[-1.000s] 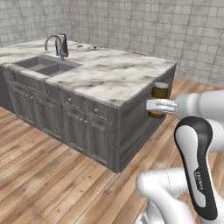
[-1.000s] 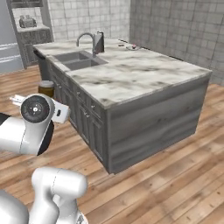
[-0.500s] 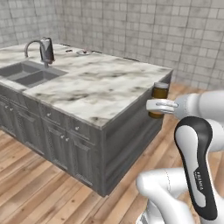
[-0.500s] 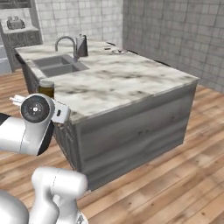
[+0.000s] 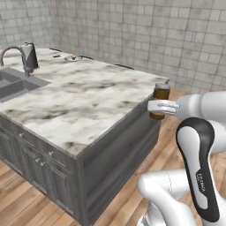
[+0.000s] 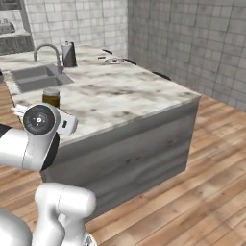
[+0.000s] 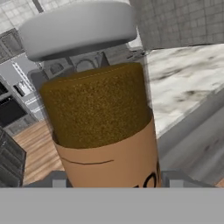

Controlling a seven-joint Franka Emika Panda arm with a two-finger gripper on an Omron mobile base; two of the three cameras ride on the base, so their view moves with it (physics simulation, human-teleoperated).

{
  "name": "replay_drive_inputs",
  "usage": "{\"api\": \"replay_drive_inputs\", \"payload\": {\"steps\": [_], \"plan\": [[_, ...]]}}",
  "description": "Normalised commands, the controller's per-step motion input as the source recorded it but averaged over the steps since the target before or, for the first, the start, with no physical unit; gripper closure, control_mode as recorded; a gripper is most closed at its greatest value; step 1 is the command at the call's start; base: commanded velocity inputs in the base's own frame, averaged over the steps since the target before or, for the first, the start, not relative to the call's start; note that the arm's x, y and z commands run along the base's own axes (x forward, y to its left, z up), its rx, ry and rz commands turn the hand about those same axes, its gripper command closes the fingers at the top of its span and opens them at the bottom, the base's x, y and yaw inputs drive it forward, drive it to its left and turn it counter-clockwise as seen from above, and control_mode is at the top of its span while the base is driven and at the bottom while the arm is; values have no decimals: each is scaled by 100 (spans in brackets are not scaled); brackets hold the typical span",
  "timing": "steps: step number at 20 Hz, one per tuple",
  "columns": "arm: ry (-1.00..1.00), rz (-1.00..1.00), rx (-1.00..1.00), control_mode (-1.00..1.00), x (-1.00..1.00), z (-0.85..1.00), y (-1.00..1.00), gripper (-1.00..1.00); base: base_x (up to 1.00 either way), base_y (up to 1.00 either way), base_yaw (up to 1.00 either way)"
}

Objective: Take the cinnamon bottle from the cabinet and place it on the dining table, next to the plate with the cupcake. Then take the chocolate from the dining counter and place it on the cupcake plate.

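Note:
My gripper is shut on the cinnamon bottle, an amber-brown jar with a pale lid, held upright in the air just off the near right corner of the dining table. In the hand view the cinnamon bottle stands close between the two fingertips. From the right base it is a cinnamon bottle above my white wrist. Far across the marble lies the grey plate with the pink cupcake, plate. A small dark chocolate lies just left of it, chocolate.
A sink with a curved faucet and a dark cylinder occupy the island's left end. Grey panelled cabinet fronts run under the top. Wood floor lies open to the right, tiled wall behind.
The whole scene has shifted as the base drove: the island now looms closer and its right end is nearer. The jar stays held the same way in my gripper.

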Motion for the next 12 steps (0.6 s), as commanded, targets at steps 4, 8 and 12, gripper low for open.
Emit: {"api": "replay_drive_inputs", "payload": {"steps": [4,8,12], "plan": [[0,0,0,100,0,0,0,100,85,-39,2],[0,0,0,100,0,0,0,100,86,-36,3],[0,0,0,100,0,0,0,100,86,-37,3]]}}
